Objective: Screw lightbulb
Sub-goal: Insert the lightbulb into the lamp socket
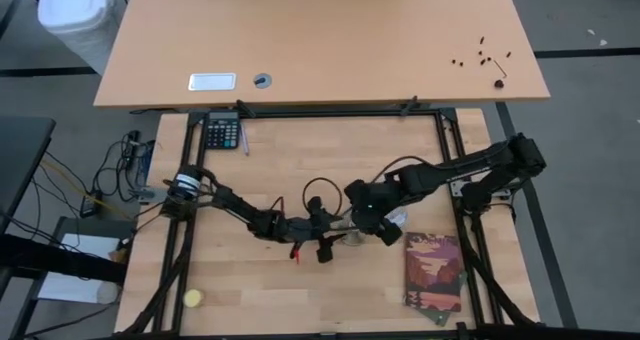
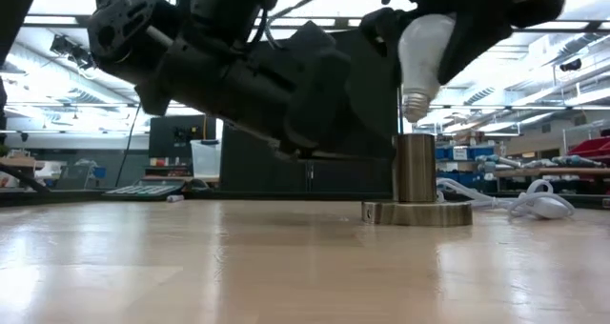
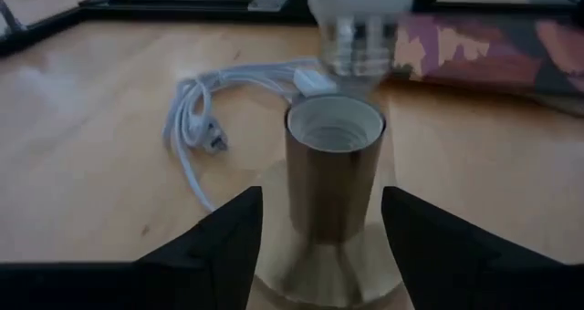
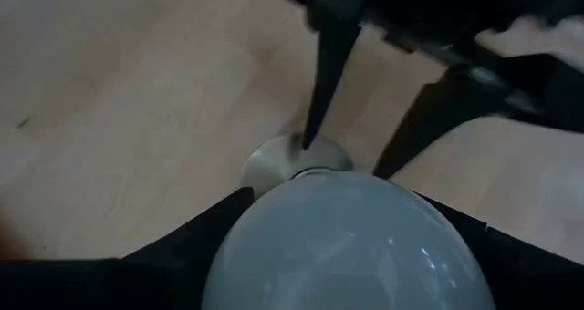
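Nearest your right wrist camera, the lightbulb (image 4: 342, 237) is filling the lower frame, its frosted glass sitting clamped between the right gripper's (image 4: 342, 255) two dark fingers. You are seeing the bulb base-down in the low view, hanging just above the open mouth of the brass socket (image 2: 415, 167); its silver thread is not yet inside, and a thin gap is showing between thread and rim. The socket's tube is standing upright on its round flat base (image 2: 416, 212), which is resting on the wooden table (image 2: 191, 267).

Your left wrist camera is giving you what the low view cannot: you are looking down into the socket's mouth, and it is holding nothing. The left gripper (image 3: 319, 232) is straddling the tube with its fingers spread to either side; whether they are touching the brass, you cannot tell. That view is also showing a coiled white cable (image 3: 196, 118) lying on the table beyond the socket.

From above, you are seeing both arms meeting near the table's middle, the bulb mostly hidden under the right gripper. A book with a picture cover (image 1: 433, 270) is lying just to the right of them, a calculator (image 1: 221, 133) is sitting at the far left edge, and a small yellow ball (image 1: 193, 298) is lying near the front left corner.
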### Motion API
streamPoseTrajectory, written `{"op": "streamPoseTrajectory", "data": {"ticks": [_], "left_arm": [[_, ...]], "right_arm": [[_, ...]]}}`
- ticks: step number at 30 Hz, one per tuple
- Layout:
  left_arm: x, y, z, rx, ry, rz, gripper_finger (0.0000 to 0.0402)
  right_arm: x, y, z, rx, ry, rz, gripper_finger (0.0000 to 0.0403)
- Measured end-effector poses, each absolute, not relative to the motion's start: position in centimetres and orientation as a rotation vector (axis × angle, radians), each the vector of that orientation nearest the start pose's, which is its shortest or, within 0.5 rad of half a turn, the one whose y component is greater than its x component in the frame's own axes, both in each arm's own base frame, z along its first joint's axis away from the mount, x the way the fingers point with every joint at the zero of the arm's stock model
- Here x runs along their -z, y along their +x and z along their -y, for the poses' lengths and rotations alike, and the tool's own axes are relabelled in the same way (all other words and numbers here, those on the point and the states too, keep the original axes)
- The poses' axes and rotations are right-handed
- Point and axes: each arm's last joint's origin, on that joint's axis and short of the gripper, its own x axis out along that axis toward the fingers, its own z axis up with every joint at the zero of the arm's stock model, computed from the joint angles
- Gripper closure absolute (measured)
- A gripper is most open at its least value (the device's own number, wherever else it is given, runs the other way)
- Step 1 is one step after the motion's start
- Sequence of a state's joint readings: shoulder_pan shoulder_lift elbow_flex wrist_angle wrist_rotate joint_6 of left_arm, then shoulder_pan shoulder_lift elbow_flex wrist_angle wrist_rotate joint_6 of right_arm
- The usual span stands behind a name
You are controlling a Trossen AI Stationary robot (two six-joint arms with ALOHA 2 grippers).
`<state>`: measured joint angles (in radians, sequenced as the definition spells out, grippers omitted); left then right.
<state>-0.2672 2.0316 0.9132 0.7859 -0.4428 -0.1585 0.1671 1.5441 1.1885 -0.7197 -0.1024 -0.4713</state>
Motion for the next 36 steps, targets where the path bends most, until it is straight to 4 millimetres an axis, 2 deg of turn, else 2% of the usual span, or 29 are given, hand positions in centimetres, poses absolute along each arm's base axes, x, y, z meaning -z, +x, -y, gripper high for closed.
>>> {"op": "streamPoseTrajectory", "data": {"ticks": [7, 16, 22, 26, 31, 36], "left_arm": [[-10.1, 39.3, 9.2, -0.2, -0.034, -0.288, 0.0172], [-9.8, 40.9, 9.1, -0.21, -0.003, -0.265, 0.0172], [-9.6, 40.9, 8.8, -0.222, 0.001, -0.272, 0.0173], [-9.5, 40.9, 8.8, -0.219, 0.02, -0.274, 0.0188], [-9.6, 40.9, 8.8, -0.22, 0.019, -0.271, 0.0208], [-9.6, 40.9, 8.8, -0.22, 0.016, -0.272, 0.021]], "right_arm": [[-25.4, 30.7, -5.2, -0.509, -0.435, -0.979, 0.0135], [-25.1, 30.8, -5.0, -0.527, -0.415, -0.987, 0.0135], [-25.1, 30.8, -4.9, -0.525, -0.414, -0.99, 0.0135], [-25.0, 30.9, -4.6, -0.516, -0.409, -0.994, 0.0136], [-24.3, 31.4, -4.5, -0.511, -0.405, -1.005, 0.0135], [-23.9, 31.9, -4.5, -0.507, -0.405, -0.993, 0.0135]]}}
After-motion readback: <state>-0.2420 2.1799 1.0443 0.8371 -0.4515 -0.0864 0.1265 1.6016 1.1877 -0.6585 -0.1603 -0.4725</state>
